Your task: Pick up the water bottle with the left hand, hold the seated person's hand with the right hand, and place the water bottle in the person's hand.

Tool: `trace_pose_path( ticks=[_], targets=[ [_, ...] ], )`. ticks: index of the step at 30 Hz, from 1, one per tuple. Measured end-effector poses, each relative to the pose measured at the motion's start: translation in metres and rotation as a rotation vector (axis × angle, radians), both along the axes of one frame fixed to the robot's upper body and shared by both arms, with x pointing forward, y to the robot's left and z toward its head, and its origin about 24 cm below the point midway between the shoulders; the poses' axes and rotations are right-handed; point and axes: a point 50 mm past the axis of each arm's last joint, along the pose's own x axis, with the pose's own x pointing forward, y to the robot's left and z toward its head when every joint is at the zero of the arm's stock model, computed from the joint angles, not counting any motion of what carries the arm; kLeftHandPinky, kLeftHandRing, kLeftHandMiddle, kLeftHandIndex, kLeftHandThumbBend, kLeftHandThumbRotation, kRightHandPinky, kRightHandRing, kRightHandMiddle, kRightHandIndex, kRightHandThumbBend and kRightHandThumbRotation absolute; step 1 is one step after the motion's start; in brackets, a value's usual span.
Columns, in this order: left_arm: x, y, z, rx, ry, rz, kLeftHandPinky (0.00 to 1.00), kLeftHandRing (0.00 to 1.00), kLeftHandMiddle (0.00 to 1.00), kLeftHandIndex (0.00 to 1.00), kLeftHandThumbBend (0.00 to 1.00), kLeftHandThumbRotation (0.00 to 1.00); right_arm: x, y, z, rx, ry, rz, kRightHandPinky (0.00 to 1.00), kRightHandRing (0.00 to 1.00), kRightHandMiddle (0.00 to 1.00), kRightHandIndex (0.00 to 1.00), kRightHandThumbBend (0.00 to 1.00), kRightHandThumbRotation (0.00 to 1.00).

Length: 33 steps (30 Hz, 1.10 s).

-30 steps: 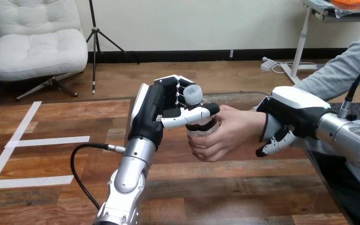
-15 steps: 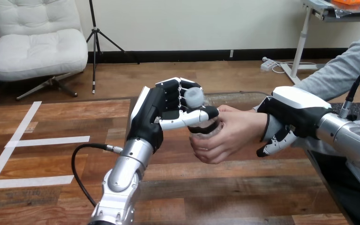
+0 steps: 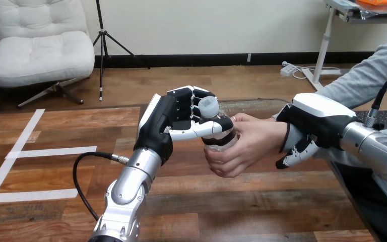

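Water bottle (image 3: 209, 106): clear with a white cap, about upright, held in the air above the middle of the table, between the robot's hand and the person's.
Left hand (image 3: 165, 120): clenched round the bottle's upper part. Its fingers (image 3: 189, 100) curl behind the neck and its thumb (image 3: 194, 130) lies across the front, just under the cap.
Person's hand (image 3: 249, 141): reaches in from the view's right and wraps the bottle's lower part, with its fingers round the front, just beside the tip of the robot's thumb.
Shared hold: the left hand and the person's hand are both on the bottle, the robot's above and to the left, the person's below and to the right.
Right hand (image 3: 316, 117): lies over the person's wrist (image 3: 282, 135) with its fingers (image 3: 296, 154) curled down and under it, grasping the wrist just behind the person's hand.
In the way: the thumb and the person's fingers cover most of the bottle, so only the cap, the shoulder and a strip of the side show; its base is hidden.
Left forearm (image 3: 131, 189): silver, rising from the bottom edge to the hand.
Sleeve (image 3: 363, 80): grey, running from the upper right down to the wrist, its end behind the right hand.
Table (image 3: 242, 201): dark wooden planks, below both hands.
Tape strips (image 3: 50, 151): white, flat on the table's left part, well apart from the hands.
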Motion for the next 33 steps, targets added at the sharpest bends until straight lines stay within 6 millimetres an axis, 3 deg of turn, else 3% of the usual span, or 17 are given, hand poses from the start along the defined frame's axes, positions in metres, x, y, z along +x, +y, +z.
trace_pose_path(
  ticks=[10,22,33],
  targets=[
    [0.000,0.003,0.000,0.029,-0.001,-0.010,0.98,0.98,0.98,0.98,1.00,0.96,0.000,0.000,0.000,0.002,0.000,0.002,0.24,0.27,0.32,0.32,0.71,0.00],
    [-0.001,0.004,0.001,0.036,-0.015,-0.029,1.00,1.00,1.00,0.99,1.00,1.00,0.000,0.000,0.001,0.014,-0.004,0.004,0.23,0.27,0.31,0.32,0.72,0.00],
    [-0.002,0.018,0.008,0.030,-0.049,-0.015,1.00,1.00,1.00,1.00,1.00,1.00,0.000,0.000,0.001,0.018,-0.005,0.004,0.23,0.27,0.31,0.31,0.71,0.00]
  ],
)
